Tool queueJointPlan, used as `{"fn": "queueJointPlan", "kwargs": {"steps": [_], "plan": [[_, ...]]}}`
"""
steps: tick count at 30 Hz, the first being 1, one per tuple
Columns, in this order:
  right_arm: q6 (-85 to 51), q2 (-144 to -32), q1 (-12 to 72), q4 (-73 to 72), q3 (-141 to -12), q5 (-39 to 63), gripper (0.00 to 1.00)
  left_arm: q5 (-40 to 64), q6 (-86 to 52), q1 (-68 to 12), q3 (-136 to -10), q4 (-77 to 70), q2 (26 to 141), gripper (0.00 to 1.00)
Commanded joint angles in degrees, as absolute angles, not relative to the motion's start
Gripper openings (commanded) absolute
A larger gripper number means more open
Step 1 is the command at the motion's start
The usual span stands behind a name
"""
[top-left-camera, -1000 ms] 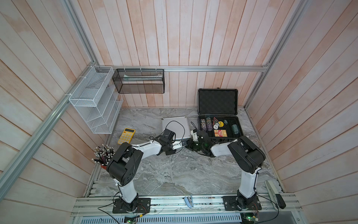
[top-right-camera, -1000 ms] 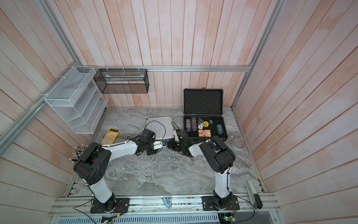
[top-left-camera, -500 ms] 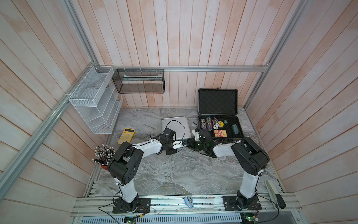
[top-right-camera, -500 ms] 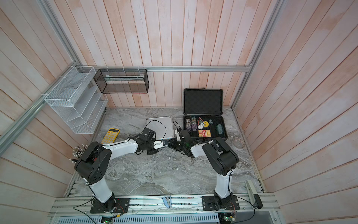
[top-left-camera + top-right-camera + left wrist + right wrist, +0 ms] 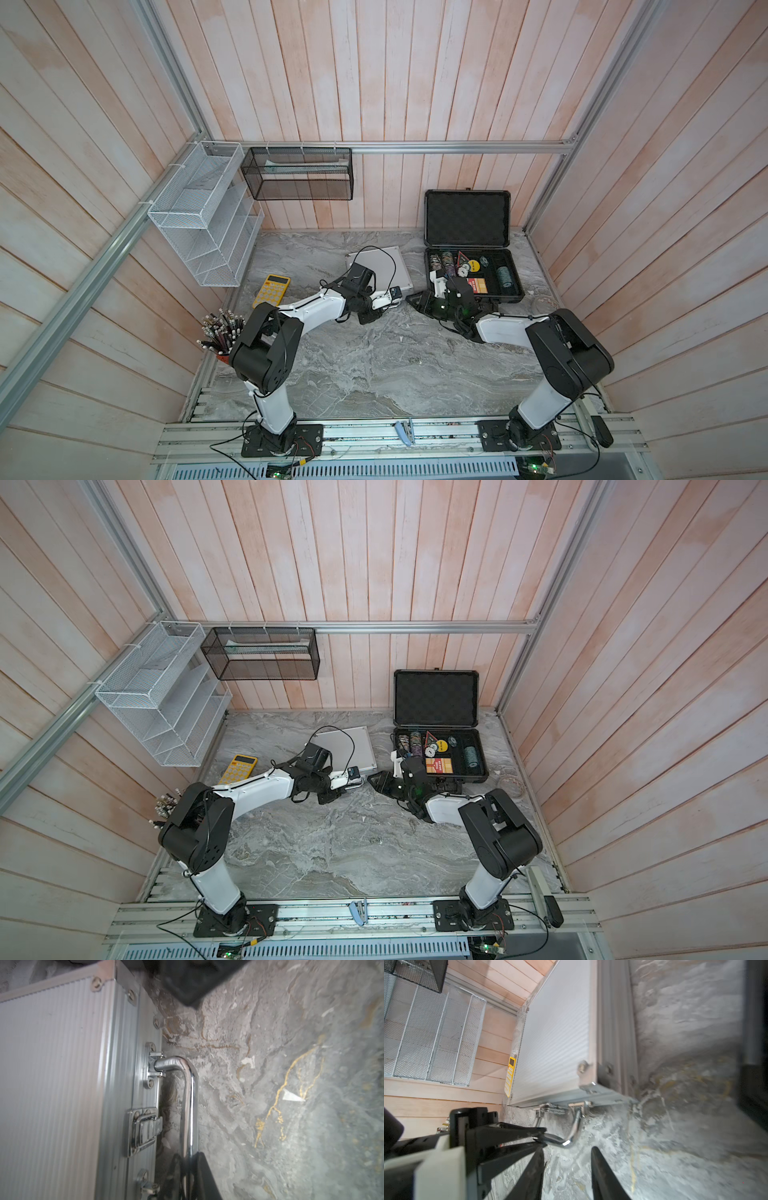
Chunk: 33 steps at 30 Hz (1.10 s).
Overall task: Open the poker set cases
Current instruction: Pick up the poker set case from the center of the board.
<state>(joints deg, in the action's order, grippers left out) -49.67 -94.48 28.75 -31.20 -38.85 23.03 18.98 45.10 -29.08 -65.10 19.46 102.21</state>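
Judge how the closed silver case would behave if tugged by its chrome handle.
Likely rigid: the silver case has ribbed metal panels and riveted corners. Its hinged chrome handle may pivot before the case follows. Lying flat on the marble, it may slide rather than tip.

Pale pink wood-plank walls enclose a grey marble tabletop, with aluminium rails along them.

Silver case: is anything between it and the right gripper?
Its own chrome handle lies between, with the left gripper shut on it. Otherwise only bare marble tabletop separates the open right gripper from the silver case.
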Motion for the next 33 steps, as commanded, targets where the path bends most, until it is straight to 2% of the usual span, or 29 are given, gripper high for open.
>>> {"fn": "queueJointPlan", "kwargs": {"steps": [1,10,17,22,33], "plan": [[-47.81,-90.62,27.65,-29.42,-37.47,22.12,0.38,27.42,40.26,-27.89,-69.34,15.55,98.88,0.0],[-48.96,-88.08,27.63,-27.05,-36.38,21.63,0.37,34.28,33.71,-26.83,-71.43,14.03,99.17,0.0],[-52.85,-90.79,28.77,-37.87,-33.71,24.87,0.37,38.57,28.55,-25.83,-73.48,13.12,98.47,0.0],[-53.79,-93.76,30.05,-39.77,-34.3,25.15,0.37,38.6,27.8,-25.23,-73.89,13.01,97.95,0.0],[-62.88,-101.8,32.96,-56.93,-35.02,25.14,0.37,39.44,25.17,-24.96,-74.71,11.7,96.12,0.0]]}}
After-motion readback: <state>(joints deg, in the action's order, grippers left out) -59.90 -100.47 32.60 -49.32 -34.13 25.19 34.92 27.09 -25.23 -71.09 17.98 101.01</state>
